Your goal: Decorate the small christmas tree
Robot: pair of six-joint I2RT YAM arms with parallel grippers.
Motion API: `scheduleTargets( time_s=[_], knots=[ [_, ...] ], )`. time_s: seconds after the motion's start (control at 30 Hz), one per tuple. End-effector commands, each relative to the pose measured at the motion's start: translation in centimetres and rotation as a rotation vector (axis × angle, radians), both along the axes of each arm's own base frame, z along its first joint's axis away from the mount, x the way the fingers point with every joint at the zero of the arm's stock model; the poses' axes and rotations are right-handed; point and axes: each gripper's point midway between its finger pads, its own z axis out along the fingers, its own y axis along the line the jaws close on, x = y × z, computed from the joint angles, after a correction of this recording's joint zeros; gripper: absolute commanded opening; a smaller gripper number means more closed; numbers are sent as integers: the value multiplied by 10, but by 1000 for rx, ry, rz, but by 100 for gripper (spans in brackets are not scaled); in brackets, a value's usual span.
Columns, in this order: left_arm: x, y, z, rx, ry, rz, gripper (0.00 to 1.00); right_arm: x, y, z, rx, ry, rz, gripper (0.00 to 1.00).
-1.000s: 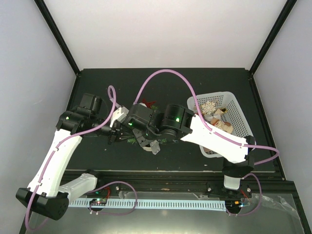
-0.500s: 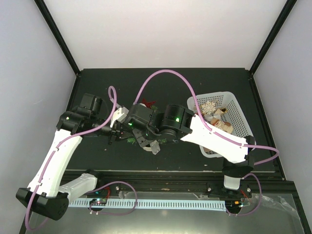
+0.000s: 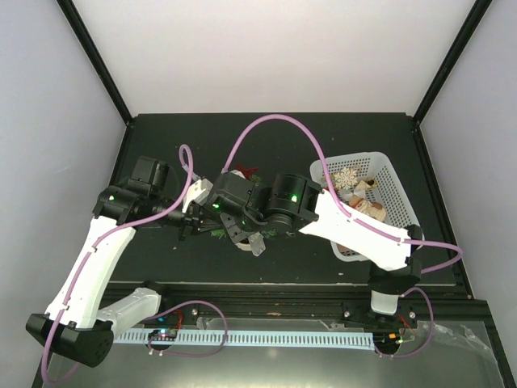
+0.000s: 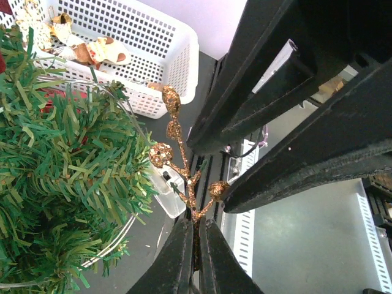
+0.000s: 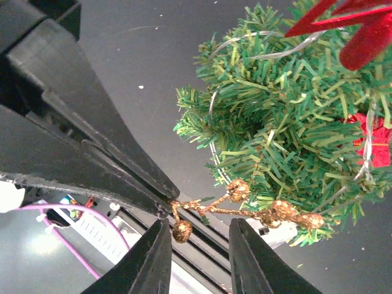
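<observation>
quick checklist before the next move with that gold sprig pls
1. Left claw shut on the gold berry sprig stem: ok
2. Right claw jaws apart: ok
3. Sprig free of the right claw's fingers: cannot tell, one berry sits between them
4. Sprig berries reach the small christmas tree needles: ok
5. Sprig lodged firmly in the tree: cannot tell

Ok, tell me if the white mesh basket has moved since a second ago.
No. The white mesh basket keeps its place near the table's right edge.
</observation>
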Motion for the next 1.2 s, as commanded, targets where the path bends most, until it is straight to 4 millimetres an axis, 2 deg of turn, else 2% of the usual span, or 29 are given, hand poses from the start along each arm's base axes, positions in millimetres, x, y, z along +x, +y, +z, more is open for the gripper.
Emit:
scheduleTargets(
  time_s=[0.0,0.1,0.23,0.33,0.43,0.57,0.73,0.93,1.07,1.17],
  knots=[
    [-4,1,1,1,-28,-3,2,8,-13,17,27,-53,-53,32],
    [-4,2,-3,14,-28,5,2,10,-18,22,39,-70,-72,35],
    [1,6,-10,52,-33,36,2,16,-31,33,51,-109,-120,45],
    [6,11,-18,99,-39,66,2,24,-47,49,73,-161,-177,50],
    [16,17,-26,131,-31,119,2,32,-71,67,120,-193,-254,54],
    [25,25,-27,140,-30,170,2,37,-96,76,139,-225,-314,54],
    [35,36,-21,144,-55,223,1,38,-113,73,131,-231,-342,55],
    [49,45,-11,133,-70,291,2,38,-119,67,118,-233,-350,55],
    [57,44,-7,112,-66,310,2,39,-122,64,101,-237,-352,55],
    [56,41,-6,89,-61,281,2,39,-125,60,91,-235,-355,55]
  ],
)
